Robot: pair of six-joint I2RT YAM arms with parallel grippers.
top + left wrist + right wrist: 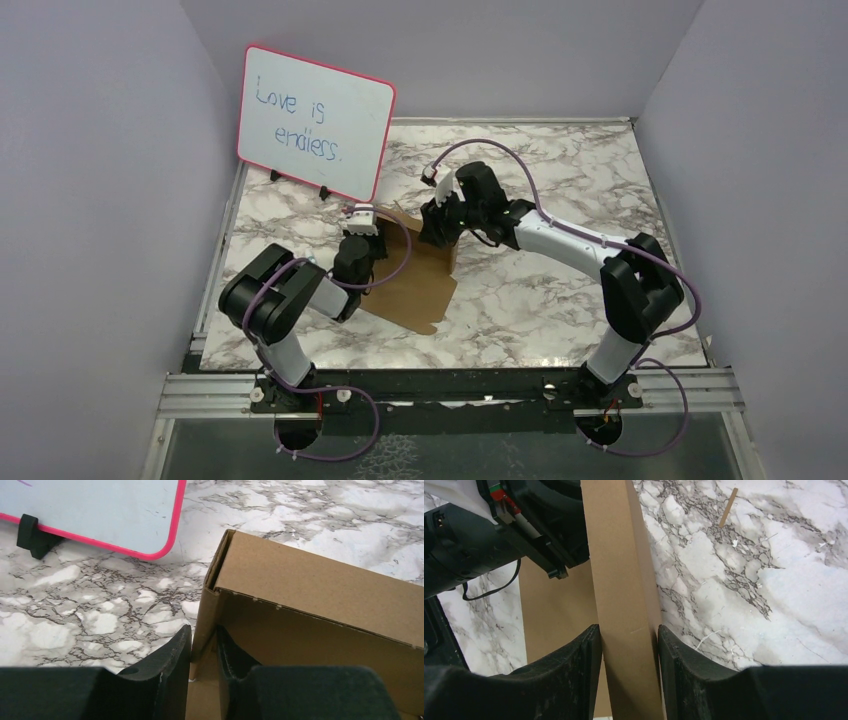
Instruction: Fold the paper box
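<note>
1. The left jaws are narrow and closed on a thin side wall of the box (310, 580) near its corner, with a pad against each face
2. The right jaws stand wider, clamped across a thick upright wall that fills the gap between them
3. The box sits between the two arms and is gripped on opposite sides; its far part stands up while its near panel lies flat on the counter (560, 290)
4. I'd judge the step to be setting the walls upright, about midway, with the near panel not yet folded
5. The next move likely calls for one arm to steady its wall while the other presses its fold home, gently, as card can buckle
6. The board (315, 120) stands beyond the box, apart from it
</note>
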